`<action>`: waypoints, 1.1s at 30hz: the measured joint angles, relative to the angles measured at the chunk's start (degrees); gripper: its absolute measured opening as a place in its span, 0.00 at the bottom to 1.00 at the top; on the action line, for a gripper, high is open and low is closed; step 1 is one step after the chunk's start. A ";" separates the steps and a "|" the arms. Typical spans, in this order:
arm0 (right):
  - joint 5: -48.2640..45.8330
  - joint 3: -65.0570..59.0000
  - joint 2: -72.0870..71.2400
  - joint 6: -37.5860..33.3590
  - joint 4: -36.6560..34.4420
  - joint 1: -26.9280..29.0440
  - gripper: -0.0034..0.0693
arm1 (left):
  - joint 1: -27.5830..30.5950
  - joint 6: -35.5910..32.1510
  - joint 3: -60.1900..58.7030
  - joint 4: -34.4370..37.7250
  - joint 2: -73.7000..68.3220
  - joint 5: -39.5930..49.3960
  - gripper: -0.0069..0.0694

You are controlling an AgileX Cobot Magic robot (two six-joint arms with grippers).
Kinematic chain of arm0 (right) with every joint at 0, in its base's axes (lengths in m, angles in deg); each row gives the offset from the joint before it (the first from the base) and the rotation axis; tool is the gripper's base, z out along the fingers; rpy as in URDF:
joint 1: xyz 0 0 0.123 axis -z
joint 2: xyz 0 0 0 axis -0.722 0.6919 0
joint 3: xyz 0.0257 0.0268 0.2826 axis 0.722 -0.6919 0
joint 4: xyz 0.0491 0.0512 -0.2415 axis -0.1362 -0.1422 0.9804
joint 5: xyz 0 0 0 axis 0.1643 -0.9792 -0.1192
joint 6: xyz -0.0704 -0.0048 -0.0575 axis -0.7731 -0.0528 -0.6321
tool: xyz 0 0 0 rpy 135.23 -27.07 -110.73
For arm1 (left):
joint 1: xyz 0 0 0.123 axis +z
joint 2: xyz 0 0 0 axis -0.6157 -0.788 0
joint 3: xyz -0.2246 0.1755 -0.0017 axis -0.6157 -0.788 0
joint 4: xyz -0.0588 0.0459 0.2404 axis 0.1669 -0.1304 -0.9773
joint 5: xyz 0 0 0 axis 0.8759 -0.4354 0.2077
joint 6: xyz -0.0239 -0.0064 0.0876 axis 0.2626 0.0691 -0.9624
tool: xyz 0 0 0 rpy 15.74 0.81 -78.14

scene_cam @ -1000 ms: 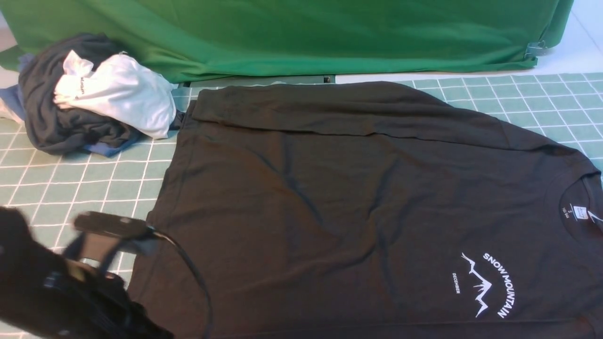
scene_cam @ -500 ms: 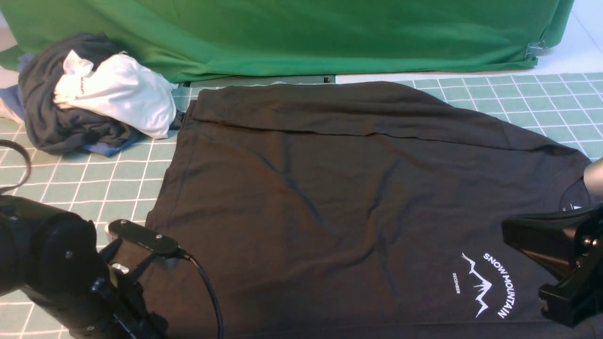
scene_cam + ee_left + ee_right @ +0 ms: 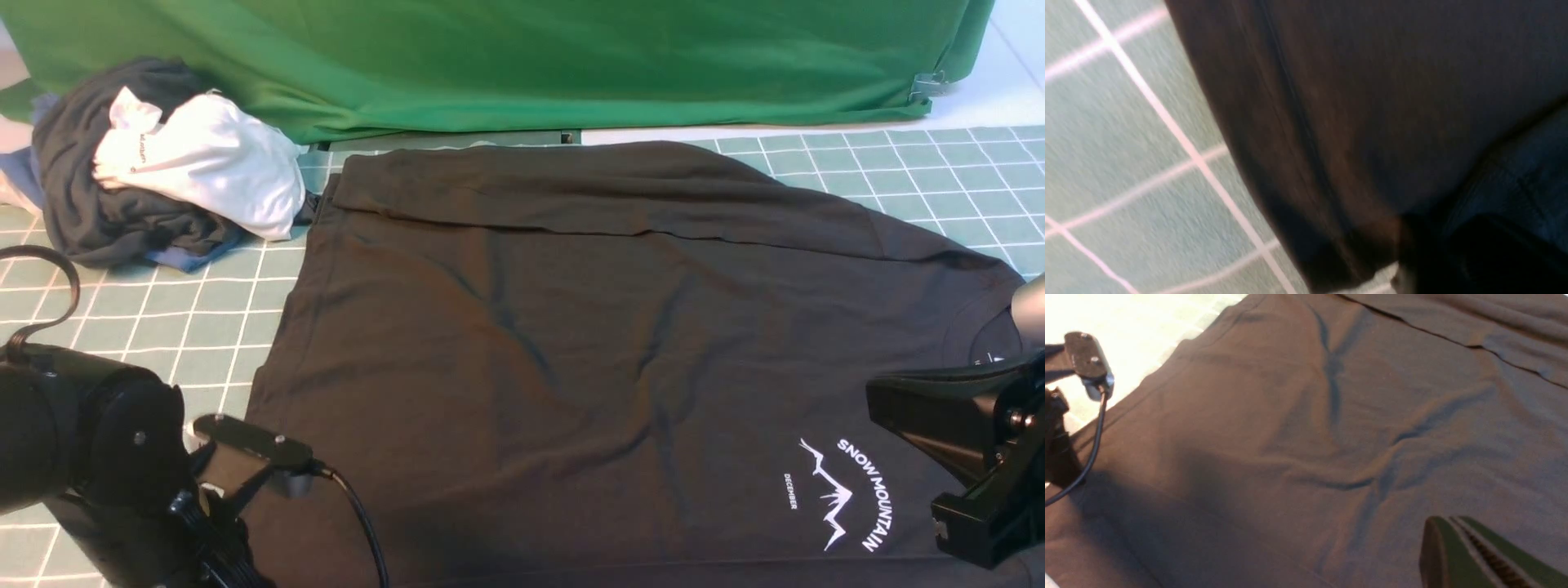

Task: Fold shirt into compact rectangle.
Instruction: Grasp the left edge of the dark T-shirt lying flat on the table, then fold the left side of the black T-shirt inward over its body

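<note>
Well, at the far left a heap of garments (image 3: 155, 180), dark, white and blue, sits on the green gridded mat (image 3: 163, 318) just in front of the green backdrop cloth (image 3: 522, 57). Nearer the camera on that side, the left arm (image 3: 90, 457) is low at the shirt's near-left hem corner, its wrist camera bar (image 3: 253, 437) over the edge of the fabric. In the left wrist view the left gripper (image 3: 1474, 261) is only a dark blur against the hem, so I cannot tell whether it is released or pinching the cloth. The shirt (image 3: 571, 367) takes up the middle and right of the mat, lying spread and mostly flat. Its hem is to the left and its collar to the right. A long band along its far side is folded over onto the body, and soft creases cross the middle. Its near edge runs out of the front view. Toward the right, the white mountain print (image 3: 849, 490) reads sideways on the chest, with the neck label (image 3: 992, 359) partly hidden beyond it. At the far right, the right gripper (image 3: 1447, 528) is over the shirt beside the collar, its two fingers clenched together. No fabric is caught between them.
</note>
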 joint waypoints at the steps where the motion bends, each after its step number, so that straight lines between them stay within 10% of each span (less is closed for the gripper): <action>1: 0.00 0.00 0.00 0.00 0.00 0.00 0.06 | 0.00 0.00 0.00 -0.01 0.00 0.50 0.19; 21: 2.61 0.00 0.00 -0.05 1.03 0.00 0.07 | -0.05 0.92 21.58 0.02 4.68 13.15 0.10; 33: 4.02 0.00 0.00 0.14 1.66 0.00 0.08 | -0.05 2.73 49.73 -14.30 -5.15 13.04 0.10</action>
